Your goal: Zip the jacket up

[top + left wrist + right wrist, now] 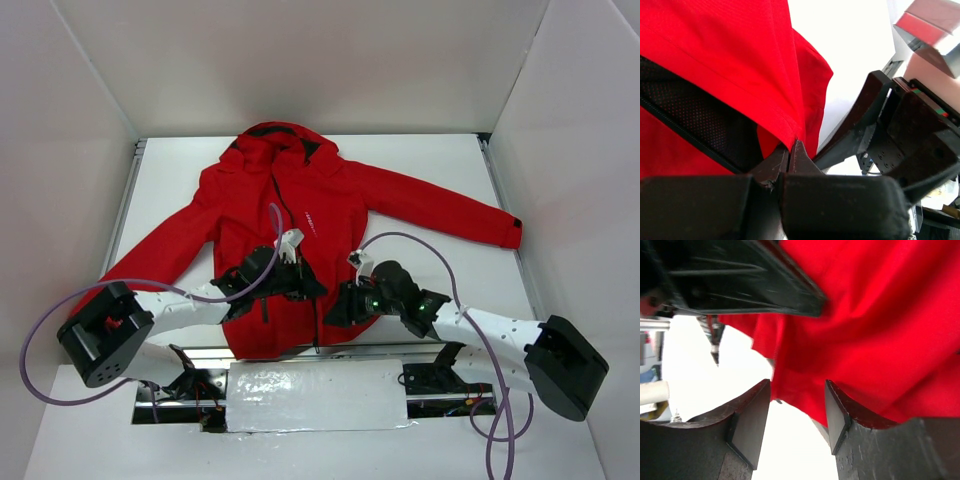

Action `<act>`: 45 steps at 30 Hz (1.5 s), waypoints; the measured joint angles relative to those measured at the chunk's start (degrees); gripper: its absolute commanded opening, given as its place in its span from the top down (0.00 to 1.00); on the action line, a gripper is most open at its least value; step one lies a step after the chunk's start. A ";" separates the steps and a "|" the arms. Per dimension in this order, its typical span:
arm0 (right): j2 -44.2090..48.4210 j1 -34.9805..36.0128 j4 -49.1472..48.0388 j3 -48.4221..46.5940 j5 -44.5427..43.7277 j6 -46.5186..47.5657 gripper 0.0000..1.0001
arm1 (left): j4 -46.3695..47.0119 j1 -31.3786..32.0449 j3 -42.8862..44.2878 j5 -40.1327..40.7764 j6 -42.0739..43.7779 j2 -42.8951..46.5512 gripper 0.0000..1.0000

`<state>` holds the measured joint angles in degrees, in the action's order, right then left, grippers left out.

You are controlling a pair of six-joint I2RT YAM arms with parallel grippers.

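Note:
The red hooded jacket (300, 200) lies face up on the white table, sleeves spread, its front zip open near the hem. My left gripper (305, 285) is over the lower front. In the left wrist view it (792, 145) is shut on the jacket's red front edge (785, 100), with dark mesh lining (700, 125) showing beside it. My right gripper (338, 305) is at the hem's right side. In the right wrist view it (797, 390) is open, its pads apart, with the red hem (805, 390) just in front of them. The zip slider is not visible.
White walls enclose the table (430, 160) on three sides. A silver-wrapped block (315, 395) sits at the near edge between the arm bases. Purple cables (420, 245) loop over both arms. The right arm's body (910, 135) is close to my left gripper.

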<state>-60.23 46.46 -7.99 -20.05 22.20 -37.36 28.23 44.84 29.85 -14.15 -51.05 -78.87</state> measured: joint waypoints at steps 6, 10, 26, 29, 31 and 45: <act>0.09 1.38 -4.76 0.55 1.68 -2.47 0.45 | -3.10 0.98 1.73 2.43 0.46 0.09 1.00; 0.42 2.01 -5.84 1.14 1.40 -3.72 0.50 | -4.59 1.22 2.08 3.58 1.40 0.63 1.00; -6.86 4.48 -7.48 1.07 -2.62 -5.79 1.00 | -7.08 1.55 2.45 5.25 1.49 2.54 0.46; -5.90 4.52 -7.43 1.07 -4.04 -5.86 1.00 | -9.38 1.57 2.80 6.80 2.05 3.37 0.01; -4.94 4.52 -7.43 1.07 -4.90 -5.99 1.00 | -11.28 1.60 3.19 8.24 1.53 3.91 0.01; -0.94 4.52 -6.93 1.49 -10.93 -9.20 1.00 | -10.67 1.70 -4.55 9.07 0.44 11.37 0.31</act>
<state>-61.17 50.98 -14.92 -18.57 11.27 -46.57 17.56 46.54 25.30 -5.08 -50.61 -67.51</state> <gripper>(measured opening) 0.007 0.713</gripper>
